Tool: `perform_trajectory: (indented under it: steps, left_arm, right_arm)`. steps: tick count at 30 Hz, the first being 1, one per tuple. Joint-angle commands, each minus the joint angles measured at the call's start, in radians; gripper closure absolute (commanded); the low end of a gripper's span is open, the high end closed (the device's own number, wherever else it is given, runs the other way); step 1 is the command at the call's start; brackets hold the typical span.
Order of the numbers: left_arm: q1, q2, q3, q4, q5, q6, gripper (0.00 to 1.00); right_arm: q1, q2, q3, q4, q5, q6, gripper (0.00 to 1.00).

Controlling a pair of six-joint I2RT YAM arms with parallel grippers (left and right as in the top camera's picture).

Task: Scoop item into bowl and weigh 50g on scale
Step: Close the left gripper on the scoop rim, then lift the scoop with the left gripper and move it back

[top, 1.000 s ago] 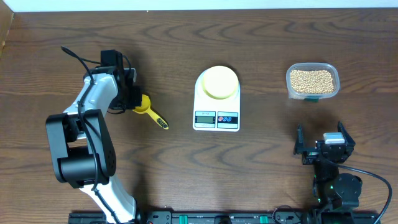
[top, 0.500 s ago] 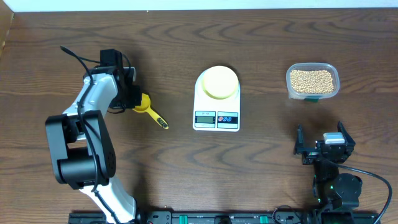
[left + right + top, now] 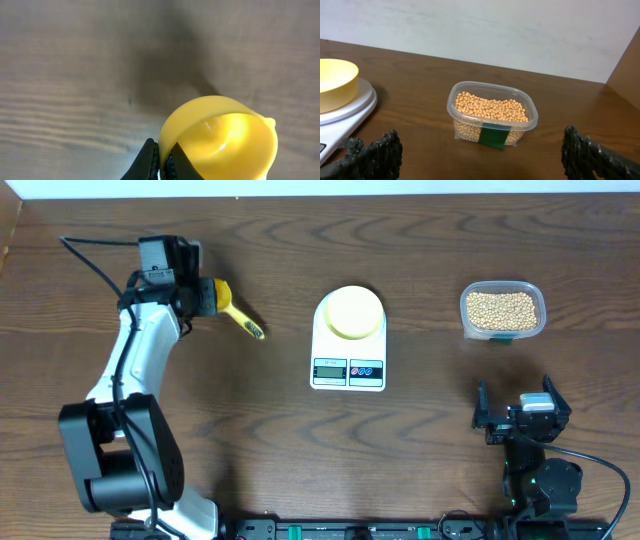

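Note:
My left gripper (image 3: pixel 203 294) is shut on the rim of the bright yellow scoop (image 3: pixel 232 308), held above the table at the far left; its handle points toward the scale. In the left wrist view the fingers (image 3: pixel 161 159) pinch the scoop's cup wall (image 3: pixel 225 140), and the cup is empty. The pale yellow bowl (image 3: pixel 354 312) sits on the white scale (image 3: pixel 349 365) at centre; both show in the right wrist view, bowl (image 3: pixel 335 82) and scale (image 3: pixel 350 112). The beans (image 3: pixel 501 310) fill a clear container at the right (image 3: pixel 490 107). My right gripper (image 3: pixel 520 415) is open and empty, near the front.
The clear plastic container (image 3: pixel 503 330) with a green label (image 3: pixel 494 137) stands to the right of the scale. A pale wall edge (image 3: pixel 320 188) runs along the table's back. The arm bases stand at the front edge.
My left gripper has lifted the scoop and carried it back and slightly left, away from the front. The right arm, bowl, scale and container have not moved.

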Motion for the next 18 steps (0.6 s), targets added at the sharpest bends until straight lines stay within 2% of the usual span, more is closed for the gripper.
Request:
perform_trajectory:
  steps: [1,5,11,18]
  left_arm:
    - [0.000,-0.037,0.026,0.039,-0.012,-0.076,0.92]
    - [0.000,-0.039,0.026,0.109,-0.002,-0.216,0.92]
    - [0.000,-0.039,0.026,0.219,0.111,-0.367,0.92]
    - [0.000,-0.039,0.026,0.306,0.172,-0.436,0.92]
  right_arm:
    - [-0.003,-0.007,-0.002,-0.004,0.004,0.011,0.01]
    - [-0.003,-0.007,-0.002,-0.004,0.004,0.011,0.01]
    - [-0.003,-0.007,-0.002,-0.004,0.004,0.011,0.01]
    - [-0.003,-0.007,-0.002,-0.004,0.004,0.011,0.01]
